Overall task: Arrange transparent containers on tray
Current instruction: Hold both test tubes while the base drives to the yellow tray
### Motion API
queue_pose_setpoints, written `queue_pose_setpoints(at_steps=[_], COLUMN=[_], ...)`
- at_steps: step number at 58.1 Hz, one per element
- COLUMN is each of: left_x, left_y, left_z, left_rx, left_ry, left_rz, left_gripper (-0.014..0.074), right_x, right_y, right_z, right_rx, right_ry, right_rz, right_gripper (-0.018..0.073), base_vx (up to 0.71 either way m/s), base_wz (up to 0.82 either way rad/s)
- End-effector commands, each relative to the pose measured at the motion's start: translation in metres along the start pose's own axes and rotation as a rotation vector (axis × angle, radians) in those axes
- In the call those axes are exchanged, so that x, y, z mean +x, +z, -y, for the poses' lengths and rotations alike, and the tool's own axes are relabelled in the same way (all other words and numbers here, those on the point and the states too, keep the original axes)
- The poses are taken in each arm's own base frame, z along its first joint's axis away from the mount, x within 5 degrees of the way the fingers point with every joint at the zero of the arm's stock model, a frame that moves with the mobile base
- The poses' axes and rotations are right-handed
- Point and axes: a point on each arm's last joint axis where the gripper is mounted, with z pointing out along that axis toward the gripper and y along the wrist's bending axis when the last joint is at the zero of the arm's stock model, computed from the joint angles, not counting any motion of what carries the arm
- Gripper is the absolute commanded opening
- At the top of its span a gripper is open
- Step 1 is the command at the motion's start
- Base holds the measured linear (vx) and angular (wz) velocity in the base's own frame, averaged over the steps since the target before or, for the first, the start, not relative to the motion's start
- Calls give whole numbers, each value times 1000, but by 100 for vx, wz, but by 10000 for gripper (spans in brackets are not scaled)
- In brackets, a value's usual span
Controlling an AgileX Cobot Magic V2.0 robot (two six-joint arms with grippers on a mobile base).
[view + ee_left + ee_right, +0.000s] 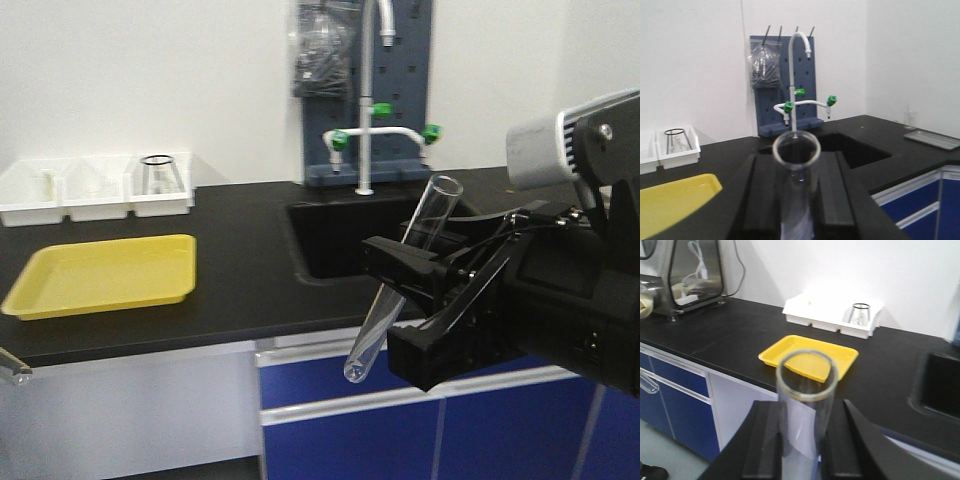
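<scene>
My right gripper [385, 300] comes in from the right of the front view, shut on a clear test tube [425, 215] that slants with its rim up and its rounded end down, in front of the counter edge. In the right wrist view the same tube [805, 390] stands between the fingers of that gripper [804, 407]. My left gripper [796, 160] is shut on a second test tube [796, 175]; only that tube's tip [10, 368] shows at the front view's left edge. The yellow tray [100, 275] lies empty on the black counter, between the two grippers.
White bins [95, 185] holding a conical flask [160, 175] stand behind the tray. A sink [340, 235] with a tall faucet [365, 110] lies at centre. A grey metal tray [932, 140] sits far right. Blue cabinets [350, 440] run below the counter.
</scene>
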Motion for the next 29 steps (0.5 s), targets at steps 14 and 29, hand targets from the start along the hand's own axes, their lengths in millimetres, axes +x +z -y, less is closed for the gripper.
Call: queue_pose_setpoints(at_steps=[14, 29], left_x=[-19, -19], left_y=[-1, -1], left_z=[2, 2], left_rx=[10, 10], left_ry=[-8, -8], left_rz=[117, 117], left_gripper=[83, 83], right_x=[-23, -23], right_y=[-10, -10], right_z=[1, 1], right_rx=[5, 5], right_ry=[-20, -20], right_rz=[141, 141], right_gripper=[-11, -11], base_vx=[28, 30], base_wz=[48, 43])
